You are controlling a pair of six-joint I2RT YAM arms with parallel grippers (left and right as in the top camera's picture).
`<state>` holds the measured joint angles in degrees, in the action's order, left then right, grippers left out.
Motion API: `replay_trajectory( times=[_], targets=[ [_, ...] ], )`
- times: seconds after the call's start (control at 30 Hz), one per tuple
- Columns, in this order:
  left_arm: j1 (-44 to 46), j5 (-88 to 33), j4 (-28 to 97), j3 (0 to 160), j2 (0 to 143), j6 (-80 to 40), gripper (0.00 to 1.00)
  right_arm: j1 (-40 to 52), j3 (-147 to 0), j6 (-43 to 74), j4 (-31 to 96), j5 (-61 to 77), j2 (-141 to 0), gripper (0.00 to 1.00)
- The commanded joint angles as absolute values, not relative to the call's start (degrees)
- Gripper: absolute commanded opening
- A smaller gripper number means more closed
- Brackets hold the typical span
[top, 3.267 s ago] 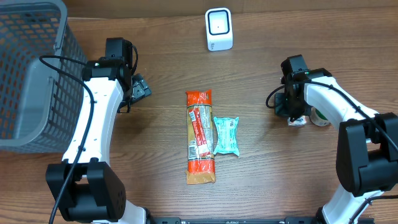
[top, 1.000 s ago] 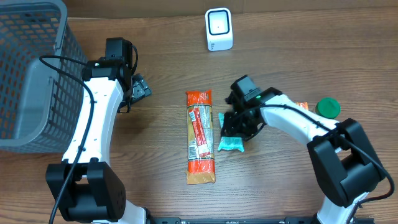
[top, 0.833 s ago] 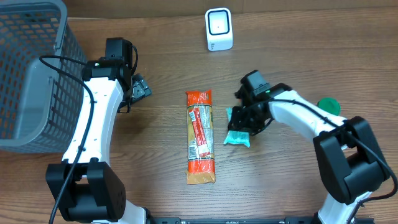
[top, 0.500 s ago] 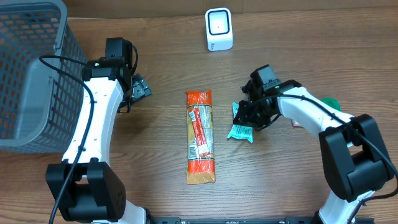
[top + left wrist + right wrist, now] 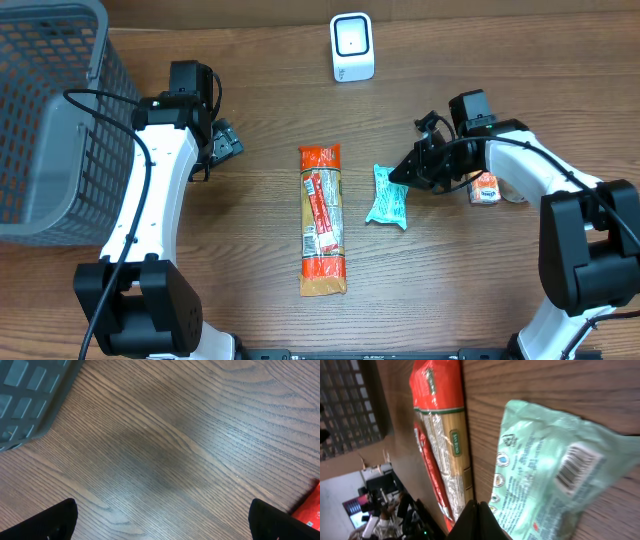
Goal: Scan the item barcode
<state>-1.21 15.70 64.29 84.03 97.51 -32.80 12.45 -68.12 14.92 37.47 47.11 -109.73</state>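
A mint-green packet (image 5: 388, 196) lies flat on the wooden table, its barcode (image 5: 572, 467) facing up in the right wrist view. My right gripper (image 5: 398, 177) sits at the packet's upper right edge, jaws shut together with nothing between them (image 5: 478, 505). The white scanner (image 5: 352, 47) stands at the back centre. A long orange-and-red packet (image 5: 322, 220) lies left of the green one. My left gripper (image 5: 222, 140) hovers open over bare wood (image 5: 162, 512) at the left, far from both packets.
A grey mesh basket (image 5: 50, 120) fills the far left. A small orange item (image 5: 484, 188) and a green-rimmed round thing (image 5: 516, 190) lie under the right arm. The long packet's red end (image 5: 311, 510) shows in the left wrist view.
The green packet slid right and tilted with the right gripper. The gripper then drew back to the right, and its jaws closed together.
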Motion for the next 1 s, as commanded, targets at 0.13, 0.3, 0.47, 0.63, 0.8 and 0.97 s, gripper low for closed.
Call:
replay_trajectory(
  times=[0.13, 0.3, 0.47, 0.63, 0.8, 0.97],
  targets=[
    [-0.82, 16.49, 64.25, 84.86, 96.42, -32.14, 1.00, 13.54, -64.86, 16.38, 31.81, 49.71, -113.43, 0.04],
    [-0.82, 16.47, 64.25, 84.86, 96.42, -32.14, 1.00, 13.56, -61.45, 18.74, 24.49, 53.58, -116.55, 0.04],
    [-0.78, 16.49, 64.25, 84.86, 96.42, -32.14, 1.00, 13.54, -58.22, 22.59, 18.65, 53.30, -120.18, 0.04],
    [-0.78, 16.49, 64.25, 84.86, 96.42, -32.14, 1.00, 13.54, -57.45, 24.10, 16.95, 53.30, -120.62, 0.04],
    [-0.75, 16.49, 64.25, 84.86, 96.42, -32.14, 1.00, 13.50, -57.74, 24.03, 16.91, 56.80, -120.53, 0.04],
    [-0.75, 16.49, 64.25, 84.86, 96.42, -32.14, 1.00, 13.21, -60.47, 21.34, 16.97, 68.07, -119.13, 0.04]
  ],
)
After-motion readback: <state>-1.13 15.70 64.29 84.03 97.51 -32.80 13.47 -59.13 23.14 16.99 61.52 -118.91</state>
